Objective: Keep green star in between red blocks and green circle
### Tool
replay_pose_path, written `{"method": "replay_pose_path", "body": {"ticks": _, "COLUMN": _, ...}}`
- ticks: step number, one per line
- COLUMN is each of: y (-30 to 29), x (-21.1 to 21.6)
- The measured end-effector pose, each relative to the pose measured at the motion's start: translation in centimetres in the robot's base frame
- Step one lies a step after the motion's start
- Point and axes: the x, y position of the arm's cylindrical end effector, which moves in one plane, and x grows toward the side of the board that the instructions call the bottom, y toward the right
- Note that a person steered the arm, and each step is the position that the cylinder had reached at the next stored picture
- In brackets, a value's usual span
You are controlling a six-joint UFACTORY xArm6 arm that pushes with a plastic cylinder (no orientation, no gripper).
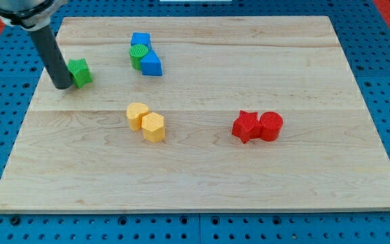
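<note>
Nearest the view's bottom sit two yellow blocks, touching: a yellow hexagon (154, 127) and, just above and left of it, a yellow rounded block (137, 114); to the view's right, well apart, the red star (246, 126) presses against the red cylinder (271, 126); all lie on the wooden board (202, 183). Farther up on the left, my tip (62, 86) rests against the left side of the green star (80, 72); there are no jaws to open or close, just the bare rod. Beyond, right of the star, the green circle (138, 55) is wedged between two blue blocks: one (141, 40) above, one (152, 64) lower right.
</note>
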Motion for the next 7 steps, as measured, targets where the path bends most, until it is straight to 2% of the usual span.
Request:
{"method": "replay_pose_path", "body": {"ticks": 1, "y": -2.8, "x": -0.9}}
{"method": "replay_pose_path", "body": {"ticks": 3, "y": 6.3, "x": -3.5}}
{"method": "replay_pose_path", "body": {"ticks": 5, "y": 11.5, "x": -4.6}}
{"method": "replay_pose_path", "body": {"ticks": 7, "y": 19.6, "x": -7.8}}
